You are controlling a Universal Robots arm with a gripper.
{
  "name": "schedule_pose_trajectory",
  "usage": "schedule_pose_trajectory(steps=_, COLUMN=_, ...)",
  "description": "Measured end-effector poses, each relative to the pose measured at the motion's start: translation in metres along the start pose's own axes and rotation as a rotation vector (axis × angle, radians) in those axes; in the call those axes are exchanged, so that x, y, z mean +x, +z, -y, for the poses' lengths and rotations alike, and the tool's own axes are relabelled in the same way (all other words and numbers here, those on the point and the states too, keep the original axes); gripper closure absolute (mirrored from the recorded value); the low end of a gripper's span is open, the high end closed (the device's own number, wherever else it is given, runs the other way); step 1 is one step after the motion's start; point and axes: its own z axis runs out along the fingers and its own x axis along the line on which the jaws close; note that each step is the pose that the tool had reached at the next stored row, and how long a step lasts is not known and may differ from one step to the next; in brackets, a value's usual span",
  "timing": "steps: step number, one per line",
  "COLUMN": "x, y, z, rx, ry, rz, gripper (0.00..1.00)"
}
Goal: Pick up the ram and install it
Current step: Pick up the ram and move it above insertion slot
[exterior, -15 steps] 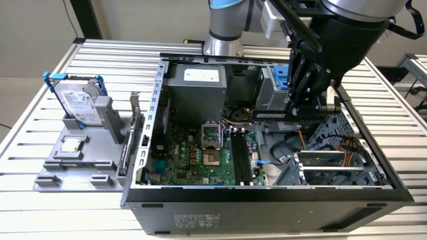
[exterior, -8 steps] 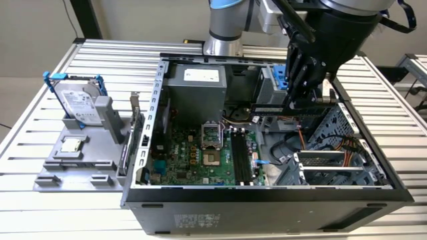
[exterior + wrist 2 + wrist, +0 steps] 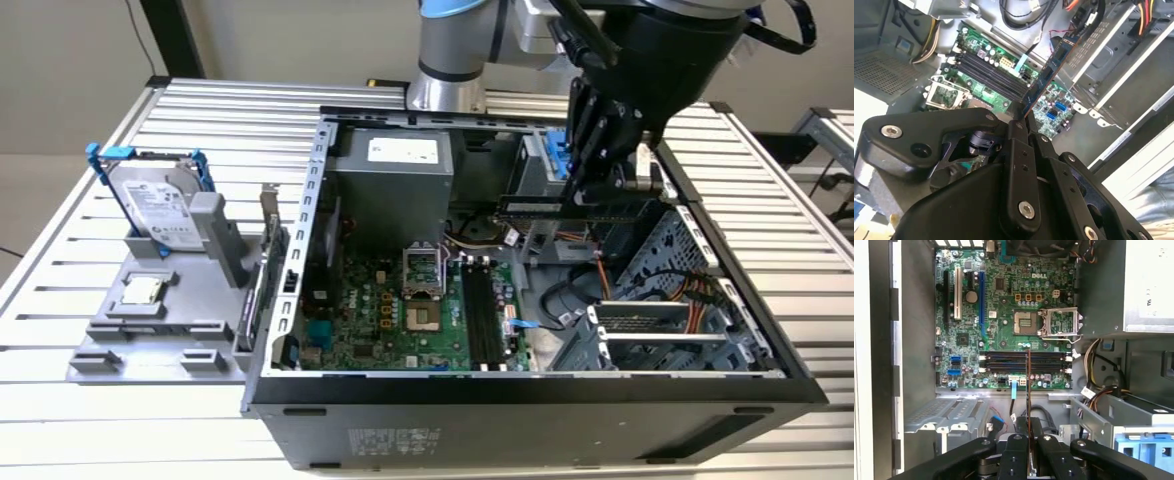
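The gripper [image 3: 591, 193] is shut tight on the ram [image 3: 547, 207], pinching it near its middle; the stick juts out on both sides of the fingers [image 3: 1015, 131]. In the exterior view the ram hangs level in the air, above the open case [image 3: 534, 400] and inside its far rim, touching nothing but the gripper; it is well above the motherboard [image 3: 400, 320]. In the second wrist view the ram [image 3: 1046, 75] slants away from the gripper [image 3: 1021, 122] over the board's long black slots [image 3: 986, 67]; in the first wrist view the ram [image 3: 1028, 390] is seen edge-on as a thin line rising from the gripper [image 3: 1028, 442], with the slots [image 3: 1026, 361] behind it and the socket [image 3: 1026, 322] beyond them. The case lies on its side on the slatted table [image 3: 134, 440], over the middle and toward the exterior view's right edge; a grey holder [image 3: 147, 340] sits by the exterior view's left edge, carrying a hard drive [image 3: 154, 205] upright and a processor chip [image 3: 143, 290] flat in front of it.
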Motion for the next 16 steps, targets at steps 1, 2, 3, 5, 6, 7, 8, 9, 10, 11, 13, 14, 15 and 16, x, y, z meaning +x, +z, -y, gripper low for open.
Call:
schedule_pose_trajectory(steps=1, x=-0.0023, y=0.0000, z=0.0000, rx=0.0000, ry=0.000, rz=-0.0002, gripper=1.00)
schedule_pose_trajectory(steps=2, x=-0.0043, y=0.0001, z=0.0000, rx=0.0000, ry=0.000, rz=-0.0001, gripper=1.00)
schedule_pose_trajectory(steps=3, x=-0.0068, y=0.0002, z=-0.0001, rx=0.0000, ry=0.000, rz=-0.0002, gripper=1.00)
schedule_pose_trajectory(steps=5, x=-0.0115, y=0.0004, z=-0.0001, rx=0.0000, ry=0.000, rz=-0.0001, gripper=1.00)
schedule_pose_trajectory(steps=6, x=-0.0138, y=0.0005, z=-0.0002, rx=0.0000, ry=0.000, rz=-0.0001, gripper=1.00)
schedule_pose_trajectory(steps=7, x=-0.0163, y=0.0006, z=-0.0002, rx=0.0000, ry=0.000, rz=-0.0001, gripper=1.00)
schedule_pose_trajectory(steps=8, x=-0.0184, y=0.0006, z=-0.0002, rx=0.0000, ry=0.000, rz=-0.0001, gripper=1.00)
schedule_pose_trajectory(steps=9, x=-0.0201, y=0.0007, z=-0.0004, rx=0.0000, ry=0.001, rz=-0.0002, gripper=1.00)
schedule_pose_trajectory(steps=10, x=-0.0214, y=0.0008, z=-0.0005, rx=0.0001, ry=0.002, rz=-0.0001, gripper=1.00)
schedule_pose_trajectory(steps=11, x=-0.0227, y=0.0008, z=-0.0008, rx=0.0001, ry=0.004, rz=0.0000, gripper=1.00)
schedule_pose_trajectory(steps=13, x=-0.0243, y=0.0009, z=-0.0014, rx=0.0003, ry=0.009, rz=0.0001, gripper=1.00)
schedule_pose_trajectory(steps=14, x=-0.0250, y=0.0009, z=-0.0018, rx=0.0004, ry=0.012, rz=0.0000, gripper=1.00)
schedule_pose_trajectory(steps=15, x=-0.0257, y=0.0009, z=-0.0021, rx=0.0005, ry=0.014, rz=0.0000, gripper=1.00)
schedule_pose_trajectory(steps=16, x=-0.0264, y=0.0009, z=-0.0024, rx=0.0006, ry=0.017, rz=0.0000, gripper=1.00)
